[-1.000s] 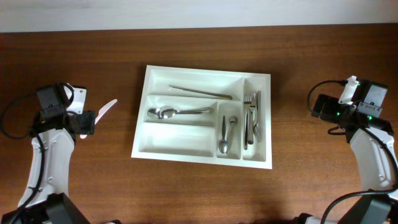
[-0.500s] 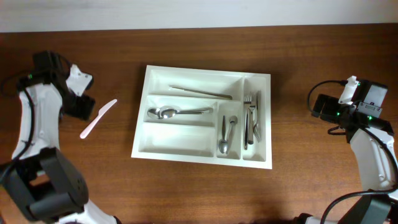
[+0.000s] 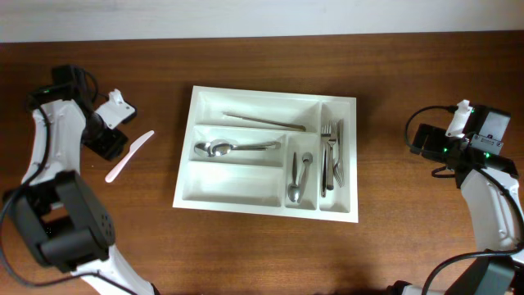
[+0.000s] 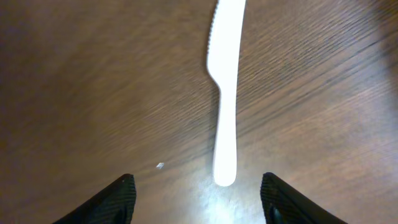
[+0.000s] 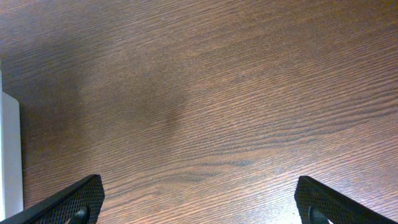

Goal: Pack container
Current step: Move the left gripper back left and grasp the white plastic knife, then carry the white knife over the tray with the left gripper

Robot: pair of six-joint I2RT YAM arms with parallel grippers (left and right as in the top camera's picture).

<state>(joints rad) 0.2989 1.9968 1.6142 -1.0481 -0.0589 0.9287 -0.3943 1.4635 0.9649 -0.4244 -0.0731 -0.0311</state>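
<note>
Left gripper [image 4: 199,190] jaws wide, white plastic knife [image 4: 225,93] flat on the wooden table [image 4: 93,74] with its handle end between them (untouched), right gripper [image 5: 199,202] jaws wide above wood, white container [image 3: 229,187] mid-table between both arms, metal cutlery [image 3: 233,147] inside.

Container [image 3: 229,184] at centre of table [image 3: 393,246]. Knife [image 3: 129,155] on the table, well left of it — left gripper [image 3: 115,129] just beside. Forks [image 3: 331,152] in rightmost compartment, spoons [image 3: 219,148] in middle ones.
</note>
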